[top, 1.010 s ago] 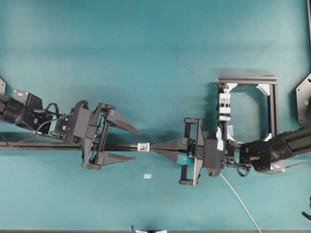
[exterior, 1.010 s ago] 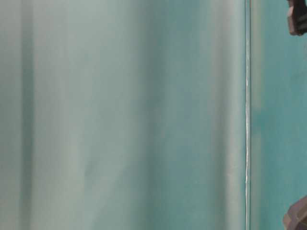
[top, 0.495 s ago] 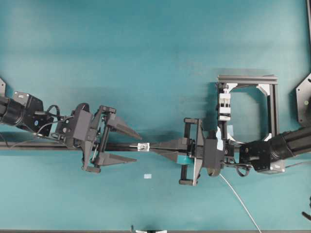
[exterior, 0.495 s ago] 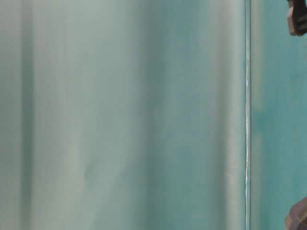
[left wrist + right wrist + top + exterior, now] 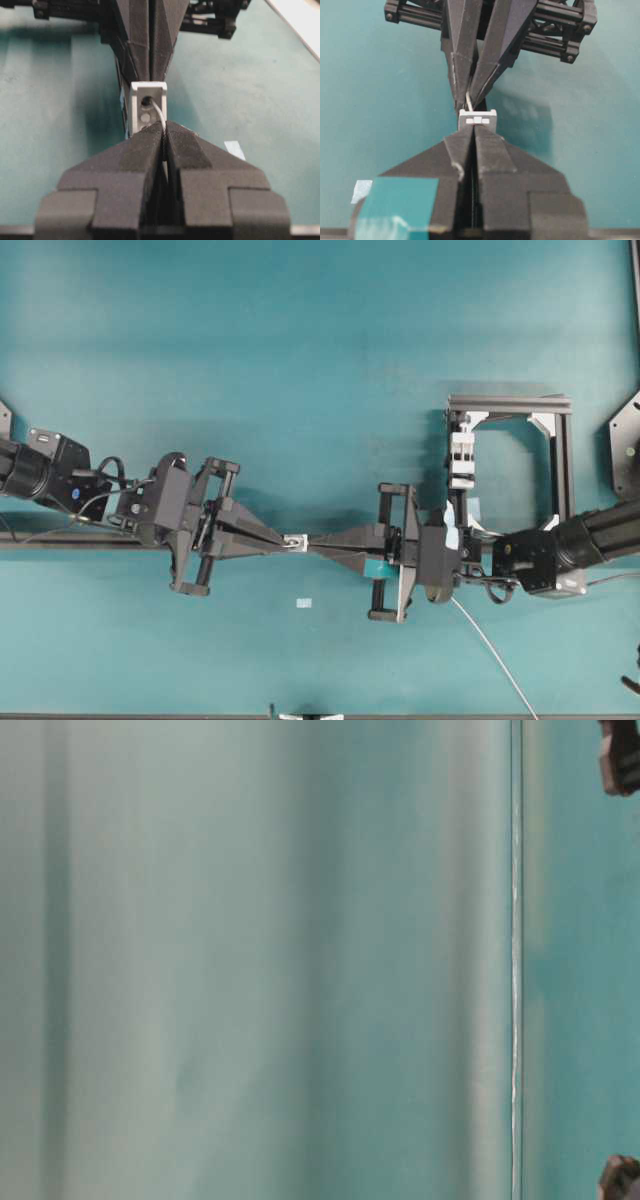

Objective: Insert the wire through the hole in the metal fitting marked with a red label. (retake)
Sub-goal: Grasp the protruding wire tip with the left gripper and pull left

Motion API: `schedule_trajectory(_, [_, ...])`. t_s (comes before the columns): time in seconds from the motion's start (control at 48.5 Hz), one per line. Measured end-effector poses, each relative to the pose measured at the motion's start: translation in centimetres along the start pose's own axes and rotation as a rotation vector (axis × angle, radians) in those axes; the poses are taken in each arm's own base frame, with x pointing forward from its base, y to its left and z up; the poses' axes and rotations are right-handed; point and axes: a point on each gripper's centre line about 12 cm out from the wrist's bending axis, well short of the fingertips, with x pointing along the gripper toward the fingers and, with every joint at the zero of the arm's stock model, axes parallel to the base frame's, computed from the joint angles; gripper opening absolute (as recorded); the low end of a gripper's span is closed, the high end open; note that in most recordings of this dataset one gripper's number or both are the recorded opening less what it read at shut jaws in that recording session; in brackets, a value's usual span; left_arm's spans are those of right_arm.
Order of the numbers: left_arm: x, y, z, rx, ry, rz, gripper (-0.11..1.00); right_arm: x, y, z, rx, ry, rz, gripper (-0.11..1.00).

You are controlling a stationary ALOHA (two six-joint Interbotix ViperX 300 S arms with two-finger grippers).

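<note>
The metal fitting [image 5: 148,107] is a small silvery square held off the teal table between the two arms. My right gripper [image 5: 474,129] is shut on the wire just right of the fitting in the overhead view. The wire [image 5: 160,116] comes out of the hole [image 5: 146,100] and curves into my left gripper [image 5: 164,131], which is shut on it just short of the fitting. In the overhead view the left gripper [image 5: 283,538] and right gripper [image 5: 311,541] meet tip to tip at the fitting [image 5: 294,539]. The red label is out of view.
A black extrusion frame [image 5: 565,455] with a white clip block [image 5: 462,458] stands at the right. A small pale tape scrap [image 5: 304,603] lies below the grippers. A long pale strand [image 5: 490,645] trails from under the right wrist to the bottom edge.
My left gripper's jaws have closed from wide open onto the wire beside the fitting. The right arm and the fitting have stayed where they were.
</note>
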Motion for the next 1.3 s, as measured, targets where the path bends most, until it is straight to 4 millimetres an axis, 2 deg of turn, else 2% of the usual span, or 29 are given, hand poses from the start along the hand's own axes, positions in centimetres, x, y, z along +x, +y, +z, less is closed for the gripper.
schedule_trajectory(0.556, [0.3,-0.2,0.0,0.004,0.025,-0.004,-0.10,0.1,-0.1,-0.3,0.006,0.051,0.001,0.03])
schedule_trajectory(0.618, [0.3,-0.2,0.0,0.004,0.024,-0.004,-0.10,0.1,-0.1,-0.3,0.006,0.051,0.001,0.12])
schedule_trajectory(0.804, [0.3,-0.2,0.4,0.004,0.016,-0.005,-0.10,0.1,0.1,0.0,0.012,0.060,0.009,0.59])
schedule_trajectory(0.927, [0.2,-0.2,0.6,0.003,0.013,-0.005,-0.10,-0.6,-0.2,-0.2,0.008,0.093,0.010,0.89])
schedule_trajectory(1.298, [0.2,-0.4,0.5,0.002,0.032,-0.007,-0.10,-1.0,-0.5,-0.2,0.009,0.105,0.008,0.90])
